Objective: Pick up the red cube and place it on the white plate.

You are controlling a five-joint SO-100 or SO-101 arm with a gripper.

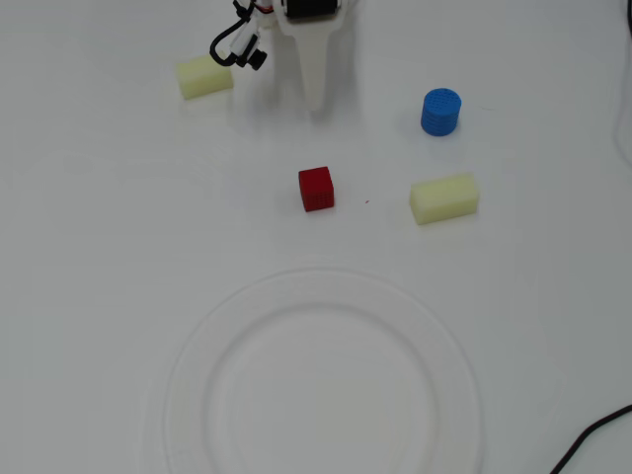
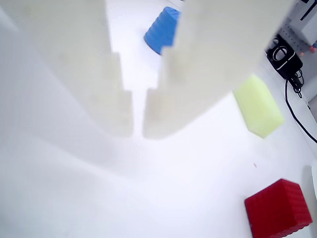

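The red cube (image 1: 316,188) sits on the white table, just above the large white plate (image 1: 197,341) in the overhead view. It also shows at the bottom right of the wrist view (image 2: 280,210). My white gripper (image 1: 314,99) hangs at the top centre, its tip pointing down towards the cube and about a cube's width and a half short of it. In the wrist view the gripper (image 2: 138,131) is shut and empty, with only a thin slit between the fingers. The plate holds nothing.
A blue cylinder (image 1: 440,112) stands at the upper right and also shows in the wrist view (image 2: 162,30). One pale yellow block (image 1: 444,197) lies right of the cube, another (image 1: 205,76) left of the gripper. A black cable (image 1: 592,439) crosses the bottom right corner.
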